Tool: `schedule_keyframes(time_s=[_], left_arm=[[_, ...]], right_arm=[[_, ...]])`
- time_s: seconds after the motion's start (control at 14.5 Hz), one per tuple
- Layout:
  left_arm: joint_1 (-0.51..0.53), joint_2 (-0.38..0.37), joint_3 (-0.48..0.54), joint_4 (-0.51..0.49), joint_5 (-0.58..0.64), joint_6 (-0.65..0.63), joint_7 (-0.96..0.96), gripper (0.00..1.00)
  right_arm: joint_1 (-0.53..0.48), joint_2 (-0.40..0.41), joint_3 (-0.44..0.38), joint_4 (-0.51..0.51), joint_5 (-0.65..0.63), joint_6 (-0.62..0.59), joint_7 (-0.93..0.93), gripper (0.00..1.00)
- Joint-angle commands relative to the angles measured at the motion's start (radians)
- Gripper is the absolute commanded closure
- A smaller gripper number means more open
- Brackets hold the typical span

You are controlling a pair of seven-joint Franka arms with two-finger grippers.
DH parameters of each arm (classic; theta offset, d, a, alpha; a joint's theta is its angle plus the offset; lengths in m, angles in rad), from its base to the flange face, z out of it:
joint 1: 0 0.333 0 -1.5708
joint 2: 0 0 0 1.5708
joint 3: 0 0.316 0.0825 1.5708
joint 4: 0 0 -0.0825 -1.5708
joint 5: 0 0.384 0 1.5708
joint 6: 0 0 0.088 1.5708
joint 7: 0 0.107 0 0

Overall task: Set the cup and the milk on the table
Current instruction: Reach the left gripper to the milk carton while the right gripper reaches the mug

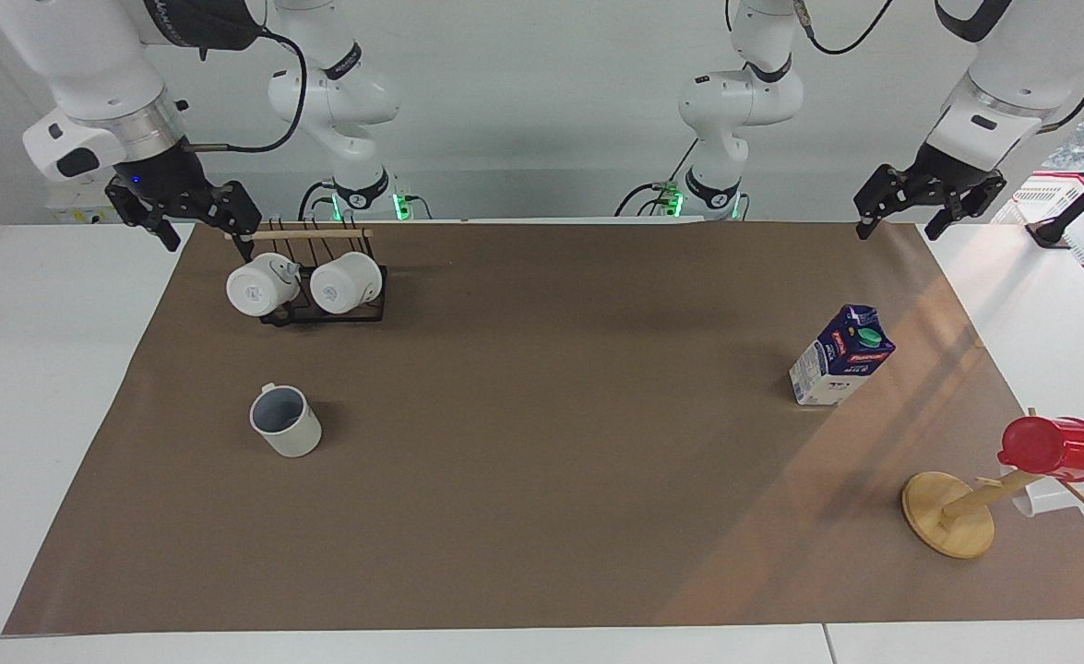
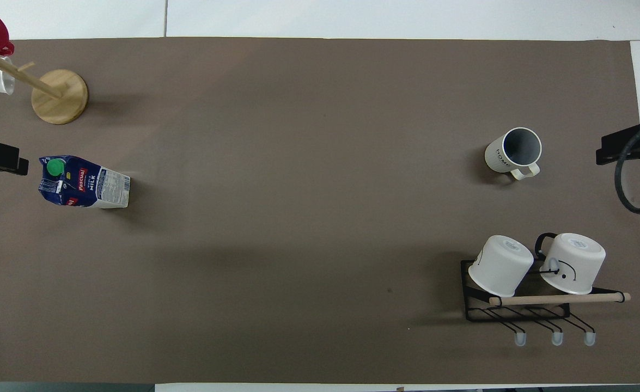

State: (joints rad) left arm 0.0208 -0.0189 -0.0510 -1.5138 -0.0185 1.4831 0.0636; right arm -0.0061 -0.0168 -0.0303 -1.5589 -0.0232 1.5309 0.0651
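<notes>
The cup [image 1: 285, 420] and the milk [image 1: 841, 356] stand upright on the table [image 1: 542, 480], well apart, each toward its own end. Both grippers, right [image 1: 193, 219] and left [image 1: 929, 198], hang raised near the middle of the table's right and left ends, fingers seemingly spread and holding nothing.

You see two glossy white Franka arms with rounded joints, black bands and green lights at their bases, black cables looping along them, and a silver ring above the black right gripper [image 1: 193, 210], matched by the black left gripper [image 1: 927, 195].
</notes>
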Motion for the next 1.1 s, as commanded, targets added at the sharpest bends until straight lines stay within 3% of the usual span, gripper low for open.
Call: schedule_keyframes(time_s=[0.0, 0.48, 0.76, 1.03], left_arm=[[0.008, -0.029, 0.003, -0.034, -0.026, 0.0, 0.005, 0.0], [0.01, -0.032, 0.003, -0.036, -0.026, 0.0, 0.007, 0.0], [0.03, -0.036, 0.01, -0.045, -0.02, 0.014, 0.016, 0.0], [0.036, -0.038, 0.011, -0.048, -0.017, 0.011, 0.016, 0.0]], right_arm=[[-0.003, -0.002, 0.006, 0.003, 0.006, 0.0, 0.016, 0.0], [-0.002, -0.008, 0.007, -0.013, 0.005, 0.015, 0.006, 0.0], [-0.015, -0.022, 0.007, -0.125, 0.008, 0.22, -0.155, 0.0], [-0.017, 0.069, 0.007, -0.145, 0.009, 0.359, -0.281, 0.0]])
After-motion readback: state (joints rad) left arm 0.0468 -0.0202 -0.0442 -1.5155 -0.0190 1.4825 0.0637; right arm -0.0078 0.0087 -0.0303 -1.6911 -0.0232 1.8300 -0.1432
